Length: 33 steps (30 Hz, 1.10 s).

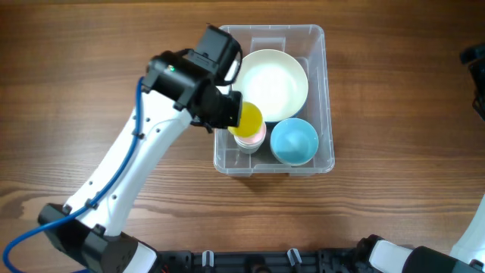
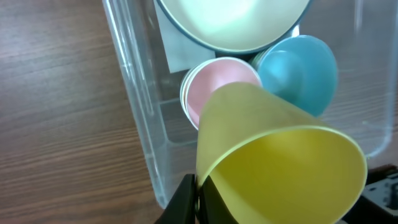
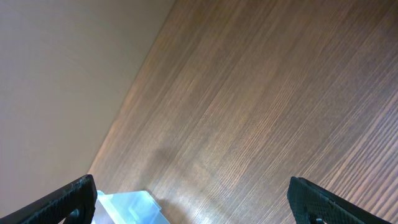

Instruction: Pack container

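Note:
The clear container (image 1: 327, 91) stands right of the table's middle. It holds a large white bowl (image 1: 273, 82), a blue bowl (image 1: 294, 141) and a pink cup (image 1: 252, 138). My left gripper (image 1: 227, 114) is shut on the rim of a yellow cup (image 1: 248, 116), held tilted just above the pink cup at the tub's front left. The left wrist view shows the jaws (image 2: 198, 199) pinching the yellow cup's wall (image 2: 273, 149), with the pink cup (image 2: 214, 87), the blue bowl (image 2: 298, 68) and the container wall (image 2: 137, 112) beyond. My right gripper (image 3: 193, 199) is open and empty.
The white label (image 2: 177, 46) shows on the tub floor under the white bowl (image 2: 233, 22). The right arm (image 1: 474, 57) sits at the far right edge. A corner of the container (image 3: 130, 208) shows in the right wrist view over bare wooden table.

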Each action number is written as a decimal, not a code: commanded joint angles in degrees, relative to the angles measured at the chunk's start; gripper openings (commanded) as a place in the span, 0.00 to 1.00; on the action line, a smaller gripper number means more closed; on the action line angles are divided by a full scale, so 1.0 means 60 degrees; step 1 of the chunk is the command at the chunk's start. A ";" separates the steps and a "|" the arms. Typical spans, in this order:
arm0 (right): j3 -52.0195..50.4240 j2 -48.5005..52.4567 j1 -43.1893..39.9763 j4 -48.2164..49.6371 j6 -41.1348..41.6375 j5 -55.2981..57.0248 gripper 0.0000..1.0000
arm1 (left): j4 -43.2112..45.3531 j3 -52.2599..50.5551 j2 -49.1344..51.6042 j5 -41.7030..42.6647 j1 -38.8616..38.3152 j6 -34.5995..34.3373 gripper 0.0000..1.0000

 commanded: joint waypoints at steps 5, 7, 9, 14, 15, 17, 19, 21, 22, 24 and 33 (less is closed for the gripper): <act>0.0029 0.0036 -0.0004 0.0000 0.0066 -0.0047 1.00 | 0.2302 -0.1912 0.0058 -0.0313 -0.0011 -0.0058 0.49; 0.0029 0.0036 -0.0004 0.0000 0.0062 -0.0047 1.00 | 0.2291 -0.1800 -0.0015 -0.0375 0.0018 -0.0062 0.82; 0.0029 0.0036 -0.0004 0.0000 0.0066 -0.0047 0.99 | 0.1967 -0.1472 -0.0175 -0.0736 0.0164 -0.0087 0.88; 0.0029 0.0036 -0.0004 0.0000 0.0069 -0.0047 1.00 | 0.0816 -0.0102 -0.1293 -0.2200 0.1180 -0.0087 0.88; 0.0029 0.0036 -0.0004 0.0000 0.0062 -0.0047 1.00 | 0.0692 0.0091 -0.1614 -0.2517 0.1424 -0.0091 0.88; 0.0029 0.0036 -0.0004 0.0000 0.0066 -0.0047 1.00 | 0.0619 0.0248 -0.2543 -0.3442 0.2051 -0.0091 0.89; 0.0029 0.0036 -0.0004 0.0000 0.0069 -0.0047 1.00 | 0.0539 0.0244 -0.3657 -0.4149 0.2747 -0.0087 0.91; 0.0029 0.0036 -0.0004 0.0000 0.0062 -0.0047 1.00 | 0.0452 0.0244 -0.4470 -0.4237 0.3330 -0.0087 0.94; 0.0029 0.0036 -0.0004 0.0000 0.0062 -0.0047 1.00 | 0.0339 0.0244 -0.4790 -0.4240 0.3581 -0.0084 0.95; 0.0029 0.0036 -0.0004 0.0000 0.0066 -0.0047 1.00 | -0.0262 0.0244 -0.5421 -0.4237 0.4215 -0.0087 0.97; 0.0029 0.0036 -0.0004 0.0000 0.0062 -0.0047 1.00 | -0.2288 0.0233 -0.6400 -0.4207 0.4750 -0.0444 1.00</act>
